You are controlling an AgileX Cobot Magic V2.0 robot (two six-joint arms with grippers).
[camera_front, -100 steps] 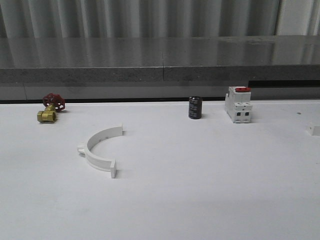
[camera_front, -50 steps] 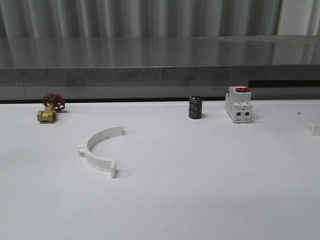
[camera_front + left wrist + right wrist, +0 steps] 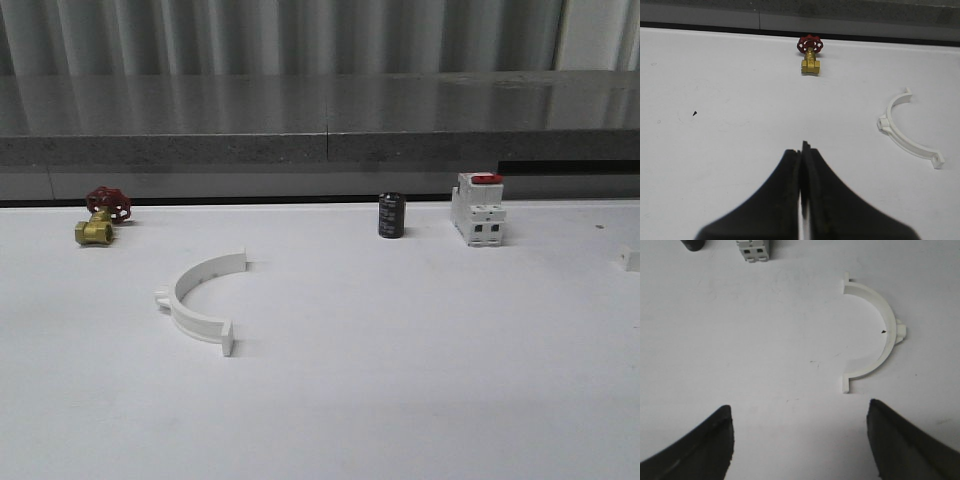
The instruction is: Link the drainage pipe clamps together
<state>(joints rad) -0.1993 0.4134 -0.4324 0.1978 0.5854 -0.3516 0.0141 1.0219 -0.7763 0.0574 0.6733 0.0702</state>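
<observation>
White matte worktop [image 3: 420, 380]. Left gripper [image 3: 801, 165]: black jaws pressed together, holding nothing, above bare worktop. Right gripper [image 3: 800, 440]: jaws spread wide, empty, second clamp half [image 3: 875, 347] just beyond them. First clamp half [image 3: 200, 300]: white plastic semicircle, flanged ends, lay flat left of centre, opening toward right. Breaker [image 3: 477, 209], black cylinder [image 3: 391, 215], brass valve [image 3: 100, 217] along far edge.

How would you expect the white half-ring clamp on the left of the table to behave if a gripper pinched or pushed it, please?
The clamp looks like thin white plastic, so probably light and inclined to slide on the smooth table when nudged. It rests on its edge as an open arc, so it seems unlikely to roll. The narrow band may flex a little if squeezed across its ends.
</observation>
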